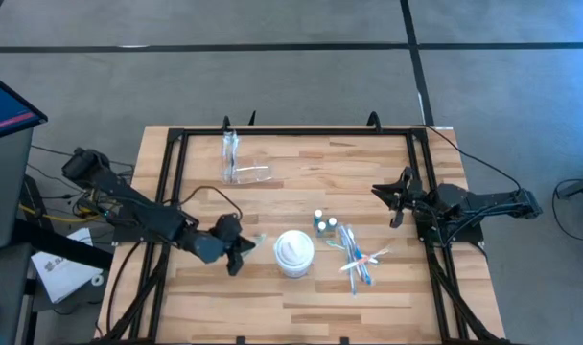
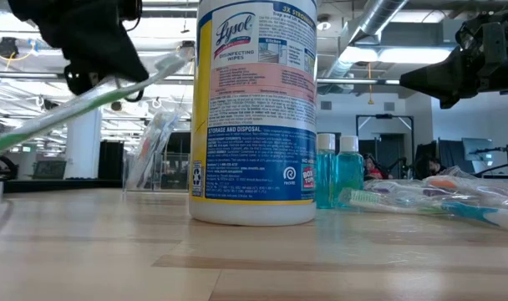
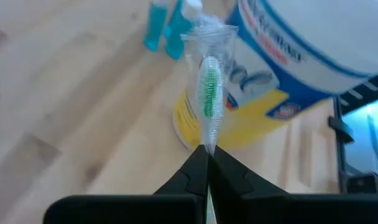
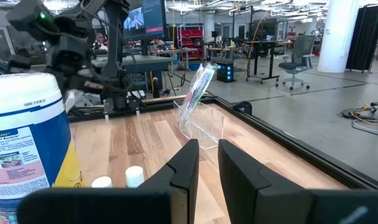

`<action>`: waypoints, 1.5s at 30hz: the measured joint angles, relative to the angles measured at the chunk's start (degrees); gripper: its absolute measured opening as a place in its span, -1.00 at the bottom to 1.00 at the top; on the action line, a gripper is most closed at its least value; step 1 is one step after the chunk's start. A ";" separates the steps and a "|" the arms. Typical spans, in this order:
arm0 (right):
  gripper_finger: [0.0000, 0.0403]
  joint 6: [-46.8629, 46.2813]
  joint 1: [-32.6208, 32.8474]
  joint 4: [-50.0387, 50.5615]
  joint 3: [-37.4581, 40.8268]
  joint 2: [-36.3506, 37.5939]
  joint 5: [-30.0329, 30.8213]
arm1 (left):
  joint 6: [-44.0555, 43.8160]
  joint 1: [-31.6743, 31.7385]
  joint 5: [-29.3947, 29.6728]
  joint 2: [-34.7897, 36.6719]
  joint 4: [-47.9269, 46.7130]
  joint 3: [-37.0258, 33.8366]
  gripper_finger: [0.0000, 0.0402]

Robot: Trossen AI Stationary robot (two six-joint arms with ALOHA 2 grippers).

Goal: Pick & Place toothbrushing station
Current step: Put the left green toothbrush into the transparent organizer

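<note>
carrying a wrapped toothbrush: where it could slip or snag

holding a wrapped green toothbrush [image 1: 256, 240], the left gripper [image 1: 236, 251] sits in the high view just beside the white wipes tub [image 1: 294, 252], on its left. the clear holder [image 1: 245, 173], where some brushes already stand, is well apart toward the far edge. the three small blue bottles [image 1: 322, 223] and a loose pile of toothbrushes [image 1: 357, 257] lie right of the tub. the right gripper [image 1: 399, 203] waits near the table's right side.

in the low view the toothbrush [image 2: 78, 104] hangs off the table, tilted, with a long free end. a judgement: that long end could swing and hit the tub [image 2: 254, 109] if the arm turns toward it.

in the left wrist view the fingers [image 3: 192, 177] are pinched shut on the wrapped handle, below the brush's head. the slick film may slide out, or the brush may droop and miss the narrow holder opening.

in the right wrist view the right gripper [image 4: 207, 163] has its fingers parted, with nothing between them. the holder [image 4: 201, 124] is light and clear; a crooked entry could tip it or push it along the wood.
</note>
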State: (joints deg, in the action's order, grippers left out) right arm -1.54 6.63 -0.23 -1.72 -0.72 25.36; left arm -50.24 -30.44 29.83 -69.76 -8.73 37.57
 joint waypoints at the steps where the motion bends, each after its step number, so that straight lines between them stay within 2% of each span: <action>1: -0.73 0.00 0.00 0.00 0.00 0.00 0.00 | 0.56 0.00 1.09 0.79 0.00 -0.24 -1.00; 9: -0.73 0.00 0.00 0.00 -0.01 0.00 0.00 | 2.50 0.02 8.10 8.88 0.08 -4.69 -1.00; 16: -0.73 0.00 0.00 0.00 0.00 0.01 0.00 | 8.05 0.00 15.74 16.09 -0.06 -7.16 -1.00; 32: -0.73 0.00 0.00 0.00 -0.01 0.01 0.00 | 24.60 0.12 40.19 23.79 0.09 -7.40 -1.00; 36: -0.73 0.00 0.00 0.00 0.00 0.01 0.00 | 26.85 1.80 41.76 25.41 0.13 -7.40 -1.00; 45: -0.73 0.00 0.00 0.00 -0.02 0.00 0.00 | 29.47 8.16 41.14 26.37 0.13 -7.40 -1.00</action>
State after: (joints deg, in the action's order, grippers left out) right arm -1.54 6.63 -0.23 -1.74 -0.71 25.36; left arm -20.78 -22.28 70.97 -43.40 -8.60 30.17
